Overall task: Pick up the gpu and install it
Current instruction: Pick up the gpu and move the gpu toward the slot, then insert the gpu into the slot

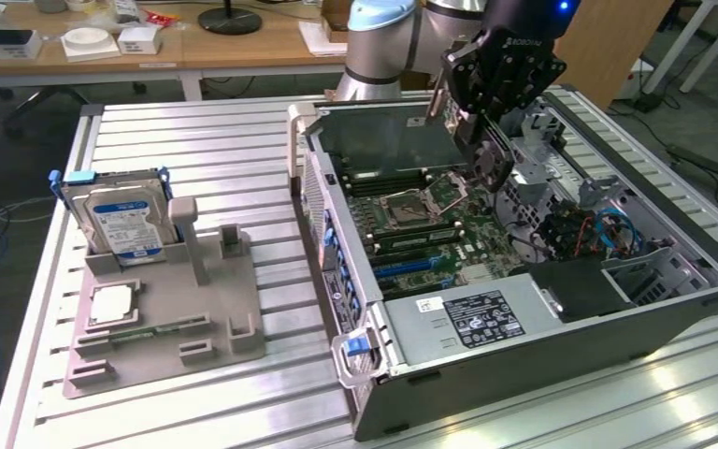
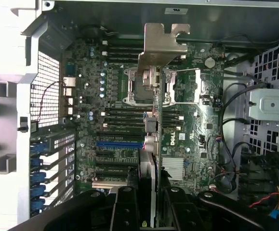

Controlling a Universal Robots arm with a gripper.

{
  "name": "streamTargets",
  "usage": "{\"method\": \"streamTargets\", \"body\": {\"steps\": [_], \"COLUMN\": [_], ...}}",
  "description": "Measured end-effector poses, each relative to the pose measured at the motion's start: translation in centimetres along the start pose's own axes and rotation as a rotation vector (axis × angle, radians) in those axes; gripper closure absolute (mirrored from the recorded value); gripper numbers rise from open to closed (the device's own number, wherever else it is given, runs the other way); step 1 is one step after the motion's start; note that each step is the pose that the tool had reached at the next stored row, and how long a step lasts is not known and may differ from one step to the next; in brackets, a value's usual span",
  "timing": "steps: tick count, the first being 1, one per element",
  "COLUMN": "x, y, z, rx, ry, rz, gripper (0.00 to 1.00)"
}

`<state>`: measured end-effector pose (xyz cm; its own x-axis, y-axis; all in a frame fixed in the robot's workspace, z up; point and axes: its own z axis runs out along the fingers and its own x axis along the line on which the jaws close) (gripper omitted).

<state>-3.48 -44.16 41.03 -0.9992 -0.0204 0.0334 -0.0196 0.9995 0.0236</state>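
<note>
Though part-open, pincer around gpu

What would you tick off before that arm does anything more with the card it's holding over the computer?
1. Card gripped: ok, the gripper is shut on the gpu.
2. Card over the open case, above the motherboard: ok.
3. Card seated in a slot: not ok, it hangs above the motherboard.
4. Blue slot free: ok, nothing is plugged into it.
5. Card edge lined up with a slot: not ok.
</note>
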Motion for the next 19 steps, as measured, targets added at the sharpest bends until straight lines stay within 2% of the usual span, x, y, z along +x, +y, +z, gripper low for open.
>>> {"method": "streamTargets", "body": {"steps": [8, 19], "x": [-0.94, -0.95], "y": [-0.02, -0.02], "z": [-0.03, -0.03], "rx": [0.0000, 0.0000], "ry": [0.0000, 0.0000], "rz": [0.000, 0.000], "gripper": [0.74, 0.74]}}
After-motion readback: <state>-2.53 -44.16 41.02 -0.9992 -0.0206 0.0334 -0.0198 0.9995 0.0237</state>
